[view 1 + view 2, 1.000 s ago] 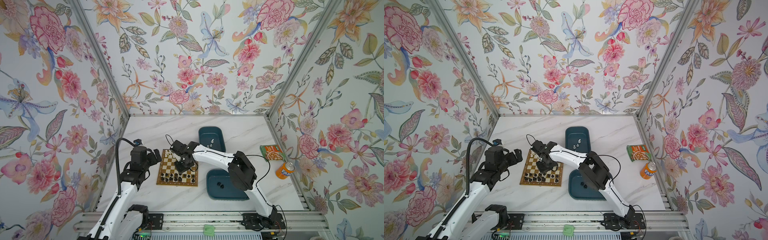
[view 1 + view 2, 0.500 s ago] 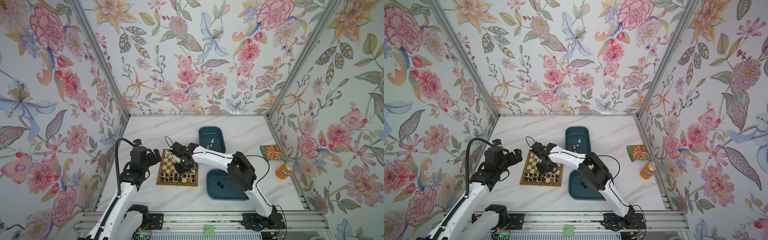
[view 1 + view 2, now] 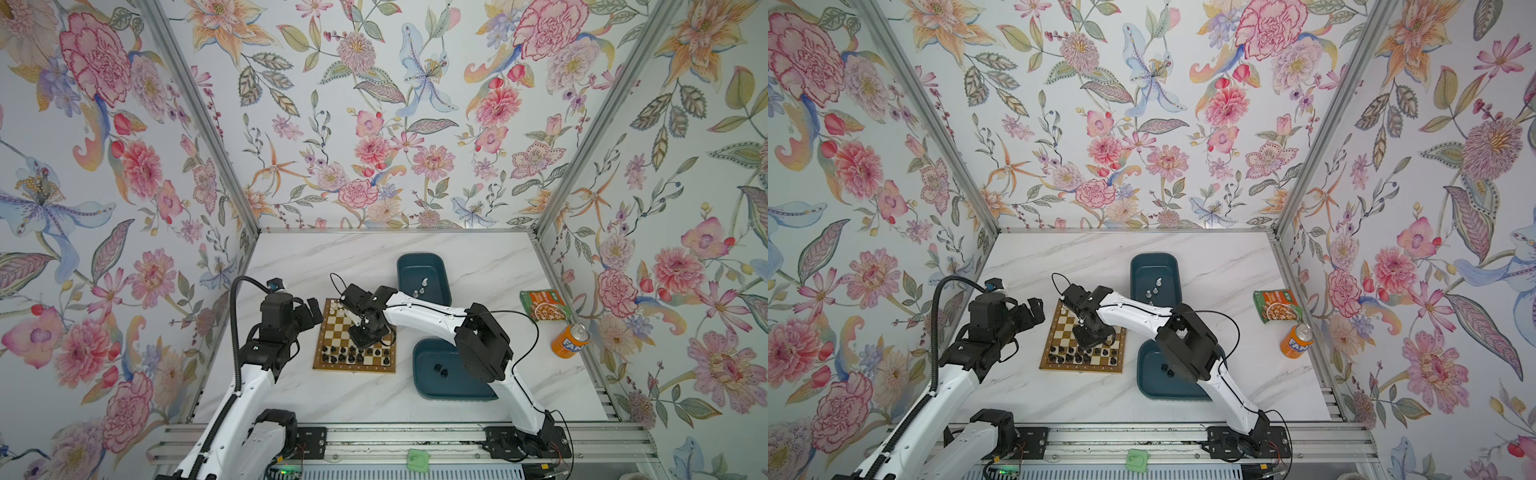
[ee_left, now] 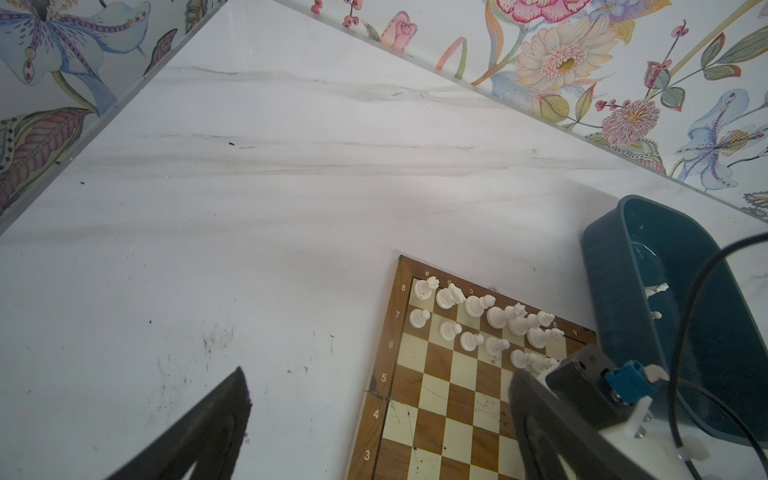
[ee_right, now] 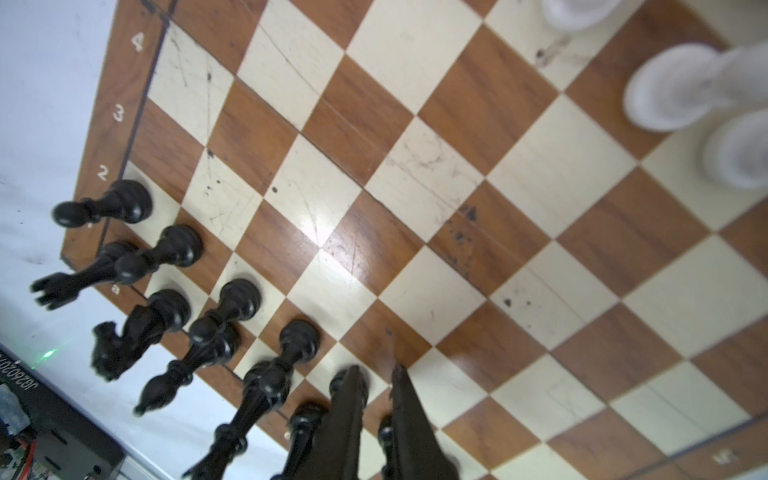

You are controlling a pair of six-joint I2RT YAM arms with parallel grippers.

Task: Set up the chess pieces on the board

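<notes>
Two grippers, one board (image 3: 333,330). Leftmost, left gripper (image 4: 378,372): fingers spread wide, gripping nothing, beside the board, white pieces (image 4: 478,318) in two rows ahead of its fingertips. Next, right gripper (image 5: 376,370): pointing down over the board, fingers nearly together with a narrow slit between, tips among the black pieces (image 5: 174,253) lining the edge toward its arm's base; hold on any piece not discernible. Right of that gripper, farther tub (image 3: 424,266) holding a few white pieces and nearer tub (image 3: 440,392) holding two black ones. Rightmost, well apart from both grippers, food packet (image 3: 542,305) and orange can (image 3: 567,341).
</notes>
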